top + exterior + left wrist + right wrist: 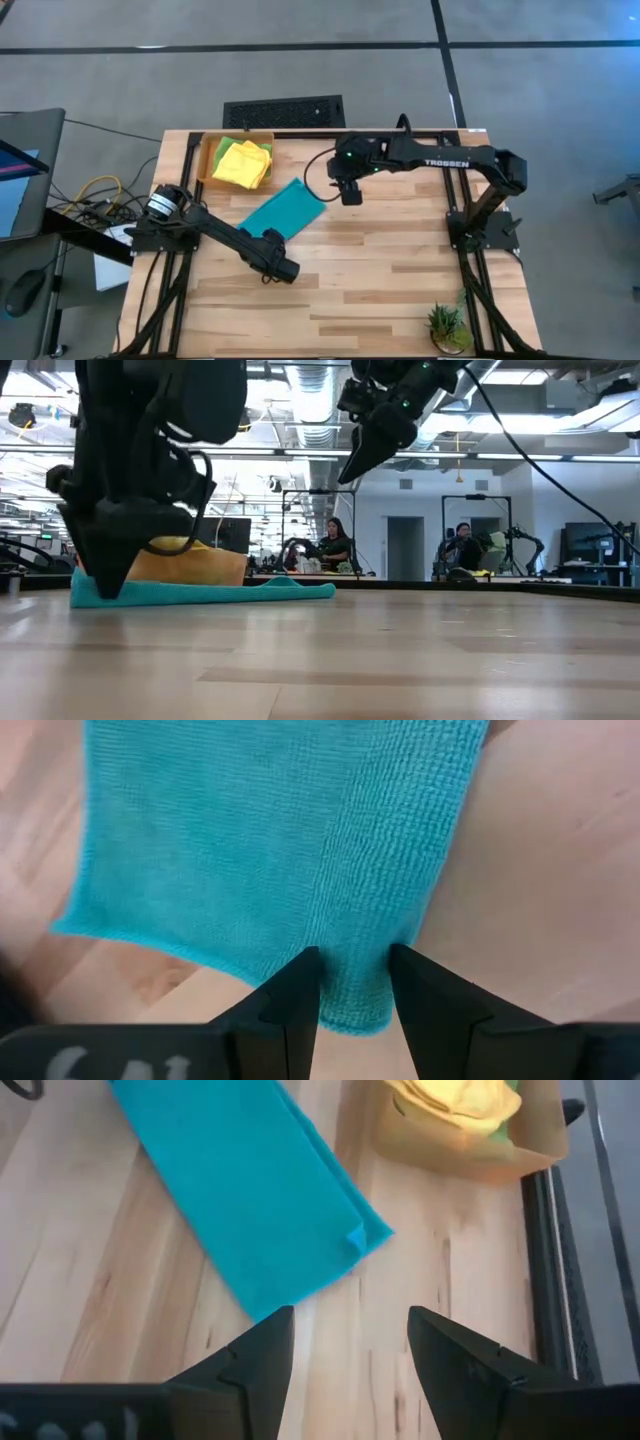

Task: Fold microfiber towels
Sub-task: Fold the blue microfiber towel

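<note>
The teal towel (283, 211) is lying folded into a long strip on the wooden table (380, 280), running diagonally from near the orange tray (210, 160) toward the table's middle. In the right wrist view its far end shows 2 layers, with a small corner turned up at the edge.

The left gripper (352, 982) is sitting low on the towel's near corner, and its 2 fingers (290, 1005) are standing a little apart with a ridge of teal cloth between them; the corner is not pinched yet, with the cloth's edge poking out just past the fingertips. In the low view this gripper is pressing down at the towel's end, right at the tabletop.

The right gripper (350, 1345) is hanging above the table just off the towel's other end, its fingers partly open and holding nothing; bare wood is showing between them.

The yellow towels (245, 162) are sitting heaped in the tray at the table's back left corner, with a bit of lime green towel (226, 147) showing beside them.

Open wood is stretching across the front and right of the table; a small potted plant (446, 326) is standing at the front right corner. "TROSSEN" is reading in white on the right arm (445, 160).
</note>
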You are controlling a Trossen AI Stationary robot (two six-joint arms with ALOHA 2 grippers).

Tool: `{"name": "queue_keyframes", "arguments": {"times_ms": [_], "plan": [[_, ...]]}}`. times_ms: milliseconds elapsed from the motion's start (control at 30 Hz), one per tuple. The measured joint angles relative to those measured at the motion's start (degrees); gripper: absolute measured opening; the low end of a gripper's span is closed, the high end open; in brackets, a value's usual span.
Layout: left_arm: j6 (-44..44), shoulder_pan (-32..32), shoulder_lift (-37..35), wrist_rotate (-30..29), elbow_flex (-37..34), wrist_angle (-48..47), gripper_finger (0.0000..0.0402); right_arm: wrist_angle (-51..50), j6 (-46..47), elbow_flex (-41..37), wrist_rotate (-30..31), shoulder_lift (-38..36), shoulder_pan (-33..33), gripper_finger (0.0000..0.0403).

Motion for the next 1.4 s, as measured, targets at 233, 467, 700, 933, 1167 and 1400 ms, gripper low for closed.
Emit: {"name": "queue_keyframes", "arguments": {"times_ms": [233,467,700,933,1167,1400], "plan": [[3.98,0.02,-0.18,1.51,-2.08,4.54,0.0118,-0.21,-0.41,0.0,0.07,0.0,1.22,0.0221],[3.33,0.02,-0.2,2.32,-2.56,4.47,0.0067,-0.37,-0.42,0.0,0.74,-1.02,1.95,0.0221],[4.18,0.77,0.2,5.89,-1.03,2.06,0.0004,-1.95,-0.02,0.02,0.79,-6.25,1.85,0.0221],[15.29,4.63,0.17,5.99,4.76,-3.25,0.0002,-6.04,0.0,0.04,0.81,-11.89,1.81,0.0221],[28.85,12.24,0.15,5.33,9.27,-3.58,0.0001,-10.17,0.48,0.04,0.98,-15.31,1.44,0.0221],[43.32,21.09,0.11,5.07,13.43,-4.59,0.0,-12.23,1.62,0.04,1.03,-16.61,1.33,0.0221]]}}
